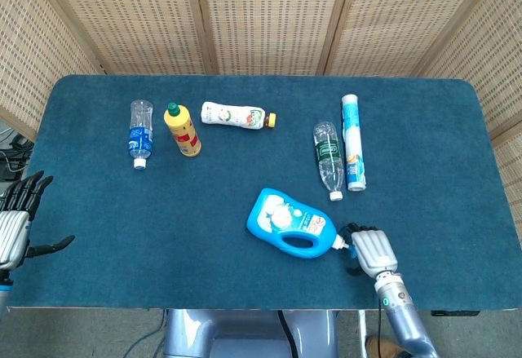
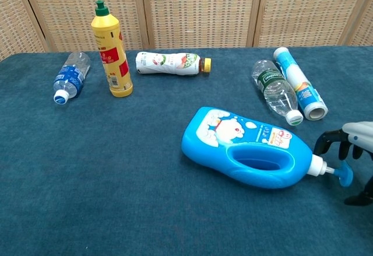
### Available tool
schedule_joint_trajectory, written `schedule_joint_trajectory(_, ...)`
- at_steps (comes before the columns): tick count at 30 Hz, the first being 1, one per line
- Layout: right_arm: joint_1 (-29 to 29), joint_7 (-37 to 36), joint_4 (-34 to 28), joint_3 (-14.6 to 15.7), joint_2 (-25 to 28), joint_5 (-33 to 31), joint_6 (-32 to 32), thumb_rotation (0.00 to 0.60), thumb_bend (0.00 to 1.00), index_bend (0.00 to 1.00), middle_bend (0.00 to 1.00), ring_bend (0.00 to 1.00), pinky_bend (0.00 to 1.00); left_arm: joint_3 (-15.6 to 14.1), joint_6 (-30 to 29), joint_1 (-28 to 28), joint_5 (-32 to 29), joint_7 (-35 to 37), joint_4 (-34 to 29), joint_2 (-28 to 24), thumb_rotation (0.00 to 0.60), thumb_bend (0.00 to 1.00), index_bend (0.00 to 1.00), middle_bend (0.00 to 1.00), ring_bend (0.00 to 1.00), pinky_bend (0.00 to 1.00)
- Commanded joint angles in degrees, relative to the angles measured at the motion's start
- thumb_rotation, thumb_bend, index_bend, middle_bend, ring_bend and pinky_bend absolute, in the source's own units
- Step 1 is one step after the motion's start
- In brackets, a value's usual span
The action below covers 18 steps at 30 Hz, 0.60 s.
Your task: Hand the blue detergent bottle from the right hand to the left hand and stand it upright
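The blue detergent bottle [image 1: 289, 222] lies on its side near the table's front edge, handle up, with its pump pointing right. In the chest view the bottle [image 2: 247, 148] fills the centre. My right hand [image 1: 369, 248] is at the pump end, fingers spread and curved around the pump head without gripping it; the chest view shows the right hand [image 2: 352, 145] just above the blue pump head [image 2: 344, 172]. My left hand [image 1: 16, 227] hangs open off the table's left front corner, far from the bottle.
At the back left a yellow bottle [image 1: 183, 130] stands upright, with a clear water bottle [image 1: 140, 133] and a white bottle [image 1: 236, 116] lying beside it. A green-labelled clear bottle [image 1: 329, 159] and a white-blue tube [image 1: 352, 140] lie behind the detergent bottle.
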<state>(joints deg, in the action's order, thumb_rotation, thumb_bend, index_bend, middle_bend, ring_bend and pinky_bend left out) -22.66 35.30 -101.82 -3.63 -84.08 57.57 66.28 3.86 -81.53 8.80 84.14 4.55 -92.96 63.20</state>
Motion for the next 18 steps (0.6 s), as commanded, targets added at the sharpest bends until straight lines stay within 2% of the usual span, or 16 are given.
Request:
schedule_joint_trajectory(1, -0.9, 2.0, 0.5, -1.1, -1.9, -2.5, 0.9, 0.600, 0.00, 0.34, 0.35, 0.37, 0.38, 0.0, 0.0, 0.0, 0.0, 0.1, 0.0, 0.0, 0.600, 0.00, 0.00, 0.00, 0.00, 0.00)
schedule_joint_trajectory(4, -1.7, 3.0, 0.9, -2.1, -2.9, -4.7, 1.0, 0.600, 0.02, 0.35, 0.36, 0.37, 0.38, 0.0, 0.2, 0.1, -0.2, 0.1, 0.0, 0.0, 0.600, 0.00, 0.00, 0.00, 0.00, 0.00)
schedule_joint_trajectory(14, -4.9, 7.7, 3.0, -5.4, -7.2, -10.3, 3.7, 0.600, 0.21, 0.37, 0.37, 0.37, 0.38, 0.1, 0.6, 0.3, -0.5, -0.4, 0.0, 0.1, 0.600, 0.00, 0.00, 0.00, 0.00, 0.00)
schedule_joint_trajectory(18, -6.5, 10.5, 4.8, -6.5, -8.8, -13.7, 4.2, 0.600, 0.34, 0.39, 0.38, 0.37, 0.38, 0.0, 0.7, 0.4, -0.5, -0.4, 0.0, 0.1, 0.600, 0.00, 0.00, 0.00, 0.00, 0.00)
